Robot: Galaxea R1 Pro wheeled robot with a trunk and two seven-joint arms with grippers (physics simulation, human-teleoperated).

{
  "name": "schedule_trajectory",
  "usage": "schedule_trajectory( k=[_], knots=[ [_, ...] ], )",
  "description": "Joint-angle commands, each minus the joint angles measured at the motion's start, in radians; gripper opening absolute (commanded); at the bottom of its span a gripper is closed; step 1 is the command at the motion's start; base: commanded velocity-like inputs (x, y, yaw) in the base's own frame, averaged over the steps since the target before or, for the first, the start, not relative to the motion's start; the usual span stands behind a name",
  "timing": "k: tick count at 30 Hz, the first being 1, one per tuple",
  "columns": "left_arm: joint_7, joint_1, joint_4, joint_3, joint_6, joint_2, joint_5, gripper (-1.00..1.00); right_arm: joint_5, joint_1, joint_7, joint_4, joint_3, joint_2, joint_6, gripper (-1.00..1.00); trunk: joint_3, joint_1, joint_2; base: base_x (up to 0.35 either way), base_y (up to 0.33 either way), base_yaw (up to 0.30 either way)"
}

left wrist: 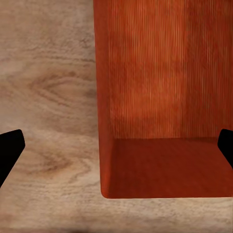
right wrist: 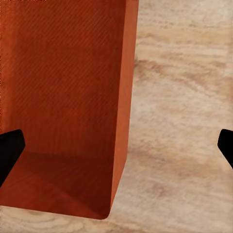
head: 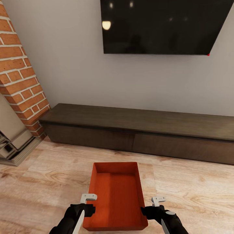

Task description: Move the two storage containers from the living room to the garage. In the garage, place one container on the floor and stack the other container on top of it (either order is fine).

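Here head view adds TV point(head: 162, 26) above storage container point(head: 115, 195).

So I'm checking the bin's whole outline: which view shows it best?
The head view: the whole bin sits on the wood floor, all four walls visible, between the left tool and right tool. The left wrist and right wrist views show one corner each.

We see two glossy black arms with rounded casings, each ending in a pale grey, angular bracket: left claw point(head: 88, 197), right claw point(head: 158, 200). A light strip runs along each forearm. Our fingertips point(left wrist: 9, 148) appear matte black.
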Motion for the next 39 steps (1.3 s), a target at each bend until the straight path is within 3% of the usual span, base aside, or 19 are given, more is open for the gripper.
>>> schedule_trajectory(
  k=[1,7,14,36,39],
  knots=[
    [0.003,0.000,-0.001,-0.002,0.005,0.000,-0.002,1.00,0.005,0.000,0.004,-0.002,-0.001,0.000,0.005,1.00,-0.001,0.000,0.000,0.000,0.000,0.000],
    [0.003,0.000,-0.001,-0.002,0.005,0.000,-0.002,1.00,0.002,0.000,0.004,-0.002,0.000,0.001,0.005,1.00,-0.001,0.000,0.000,0.000,0.000,0.000],
    [0.004,0.000,-0.001,-0.002,0.004,0.000,-0.002,1.00,0.001,0.000,0.004,-0.002,0.003,0.001,0.005,1.00,-0.023,0.027,-0.049,0.000,0.000,0.000],
    [0.006,0.000,-0.003,0.000,-0.005,0.005,0.000,1.00,0.001,0.000,0.004,-0.002,0.000,0.001,0.005,1.00,-0.023,0.027,-0.049,0.000,0.000,0.000],
    [0.006,0.000,-0.003,0.000,-0.005,0.006,0.000,1.00,0.001,0.000,0.004,-0.002,-0.001,0.001,0.005,1.00,-0.032,0.038,-0.070,0.000,0.000,0.000]
  ],
)
